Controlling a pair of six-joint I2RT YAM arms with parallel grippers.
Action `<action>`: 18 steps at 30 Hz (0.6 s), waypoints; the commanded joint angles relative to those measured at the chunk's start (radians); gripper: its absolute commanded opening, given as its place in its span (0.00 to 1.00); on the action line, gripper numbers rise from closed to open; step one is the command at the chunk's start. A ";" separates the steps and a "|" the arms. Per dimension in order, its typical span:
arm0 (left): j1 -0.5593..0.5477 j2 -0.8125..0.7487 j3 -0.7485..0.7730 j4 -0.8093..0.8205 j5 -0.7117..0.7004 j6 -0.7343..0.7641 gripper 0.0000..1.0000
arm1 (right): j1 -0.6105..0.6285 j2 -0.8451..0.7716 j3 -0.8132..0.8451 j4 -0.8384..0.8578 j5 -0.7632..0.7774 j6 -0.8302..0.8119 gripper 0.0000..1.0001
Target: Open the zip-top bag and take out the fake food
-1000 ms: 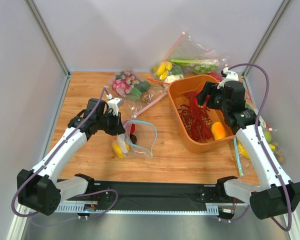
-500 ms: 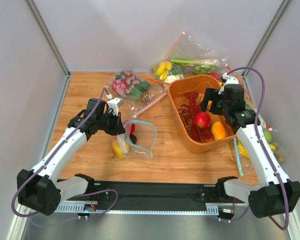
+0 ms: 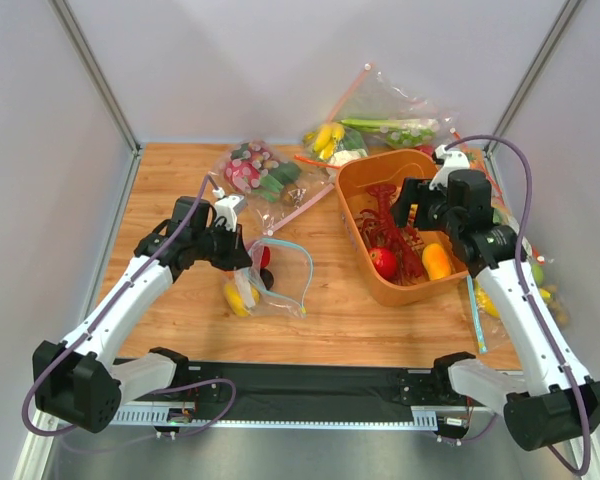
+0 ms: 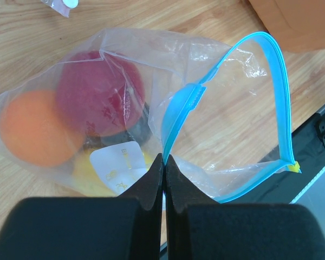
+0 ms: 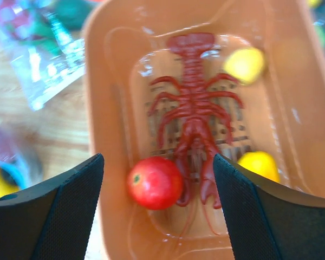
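The zip-top bag (image 3: 280,275) lies open on the wooden table, its teal-blue zip strip (image 4: 279,92) forming a loop. My left gripper (image 4: 163,157) is shut on the bag's zip edge (image 3: 252,262). Inside the bag I see a dark red fruit (image 4: 100,92), an orange one (image 4: 35,127), a yellow one (image 4: 86,173), a dark one partly hidden, and the white label (image 4: 119,162). My right gripper (image 5: 157,184) is open above the orange bin (image 3: 352,195). A round red fruit (image 5: 154,182) lies loose in the bin, by the lobster (image 5: 195,108); it also shows from above (image 3: 384,262).
The bin also holds an orange-yellow fruit (image 3: 437,261) and a small yellow one (image 5: 245,64). Other clear bags of toy food lie at the back (image 3: 260,170) (image 3: 380,125) and along the right edge (image 3: 535,280). A black mat (image 3: 300,385) runs along the near edge.
The red fruit left my right gripper, dropped into the bin and rolled to its near-left side. My right gripper has drawn slightly back. The left arm has not moved.
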 commanded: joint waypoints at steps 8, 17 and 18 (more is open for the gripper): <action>0.003 -0.022 0.066 0.019 0.052 -0.033 0.00 | 0.349 0.062 0.004 0.119 -0.091 -0.029 0.66; 0.003 -0.019 0.097 0.021 0.062 -0.044 0.00 | 0.599 0.235 -0.007 0.333 -0.276 0.020 0.56; 0.003 -0.018 0.100 0.024 0.062 -0.048 0.00 | 0.612 0.257 -0.001 0.338 -0.283 0.020 0.55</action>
